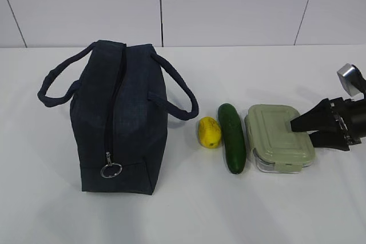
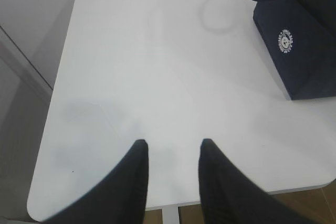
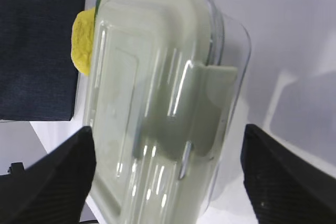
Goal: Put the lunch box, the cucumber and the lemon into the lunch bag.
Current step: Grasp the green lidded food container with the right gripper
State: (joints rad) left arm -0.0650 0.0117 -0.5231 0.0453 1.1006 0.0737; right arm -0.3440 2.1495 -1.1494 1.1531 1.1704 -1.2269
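Lunch bag (image 1: pixel 120 118) unzipped, nothing packed yet; all three items sit out on the desk (image 1: pixel 286 210).
My right hand (image 1: pixel 302 131) straddles the lunch box (image 1: pixel 278 135), spread wide, gripping nothing; cucumber (image 1: pixel 231 138), lemon (image 1: pixel 209 132) and bag lie beyond it; left hand (image 2: pixel 173 148) part-open, empty, over bare desk beside its edge.
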